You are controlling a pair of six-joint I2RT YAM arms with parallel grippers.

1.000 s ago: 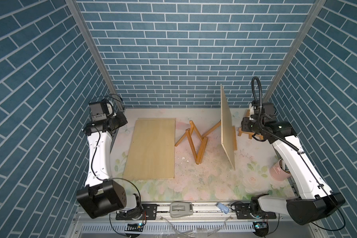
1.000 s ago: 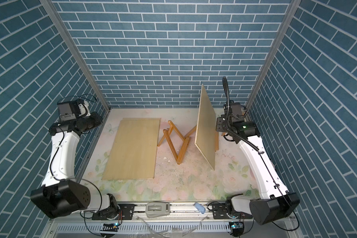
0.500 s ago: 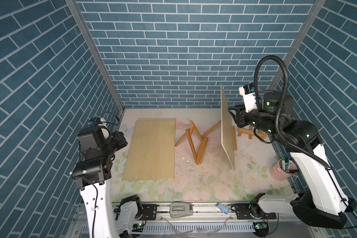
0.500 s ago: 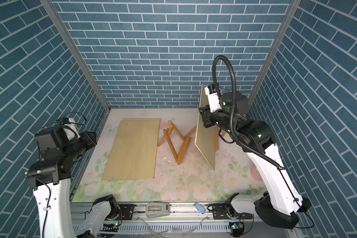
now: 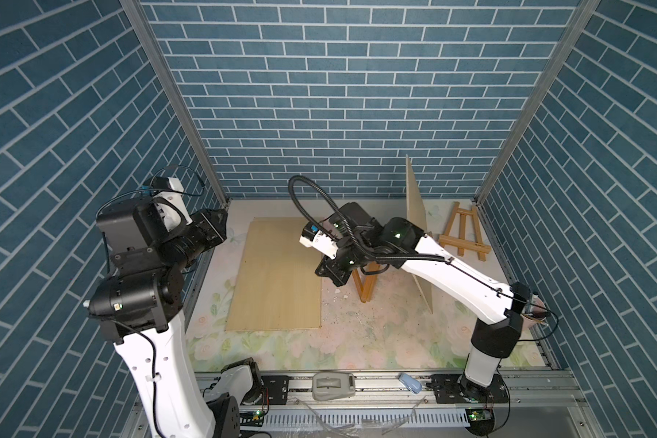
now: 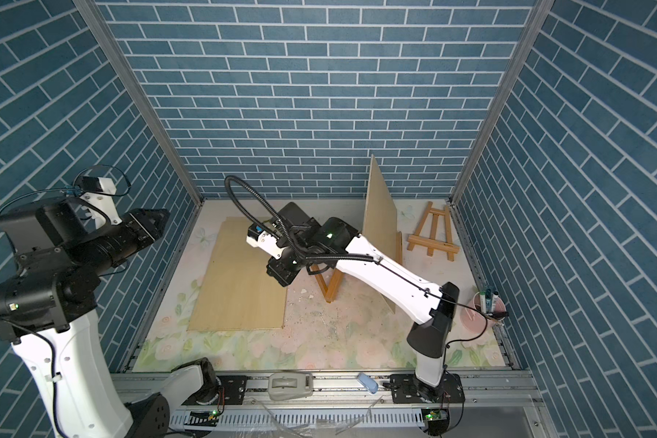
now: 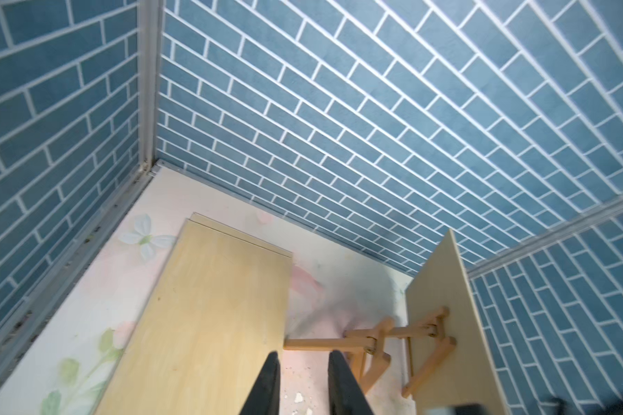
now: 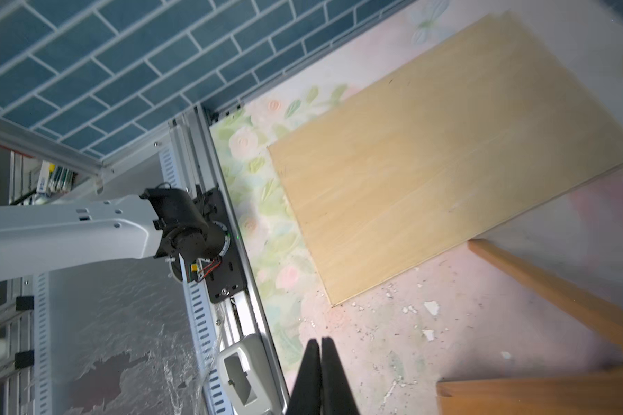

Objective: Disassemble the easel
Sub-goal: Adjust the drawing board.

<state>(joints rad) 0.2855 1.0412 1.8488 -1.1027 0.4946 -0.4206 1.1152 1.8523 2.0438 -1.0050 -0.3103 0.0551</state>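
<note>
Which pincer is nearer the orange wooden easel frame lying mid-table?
Right. The right pincer is beside the easel frame; the left pincer hangs near the left wall, beyond the flat wooden board.

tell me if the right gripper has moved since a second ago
Yes. The right gripper crossed from right of the upright board to its left, near the flat board.

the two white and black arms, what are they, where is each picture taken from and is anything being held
They are two robot arms with two-fingered grippers. Two pictures look down from overhead; two come from wrist cameras. On the floral mat lie a flat pale wooden board, a folded orange-brown wooden easel frame and a small light wooden easel; another pale wooden board stands on edge. The left gripper is slightly open, the right gripper shut; neither holds anything.
</note>
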